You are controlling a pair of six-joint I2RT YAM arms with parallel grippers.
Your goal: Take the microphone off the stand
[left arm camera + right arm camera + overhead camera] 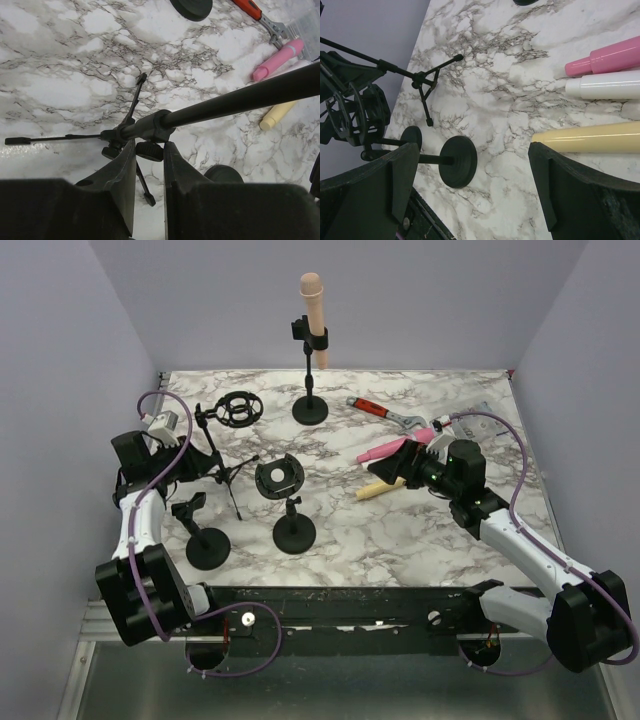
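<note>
From the overhead camera I see a marble table with grey walls behind it. The peach microphone stands upright in the clip of a round-based stand at the far middle, well apart from both arms. On the left, the left gripper is at a tripod stand that carries an empty ring-shaped shock mount. Two short round-based stands sit near the front edge, their holders empty. On the right, the right gripper hangs over a pink microphone and a yellow microphone. A red wrench lies beyond them, beside a clear plastic item whose contents I cannot make out.

From the left wrist camera, the two fingers are drawn to a narrow gap and pinch the tripod's small knob just under its hub. The black pole runs across the view to the right.

From the right wrist camera, the fingers are spread wide with nothing between them. The yellow microphone lies just beside the right-hand finger; a white microphone and the pink one lie beyond it, side by side. A round-based stand shows past the fingertips, and the tripod and shock mount stand at the far left.
</note>
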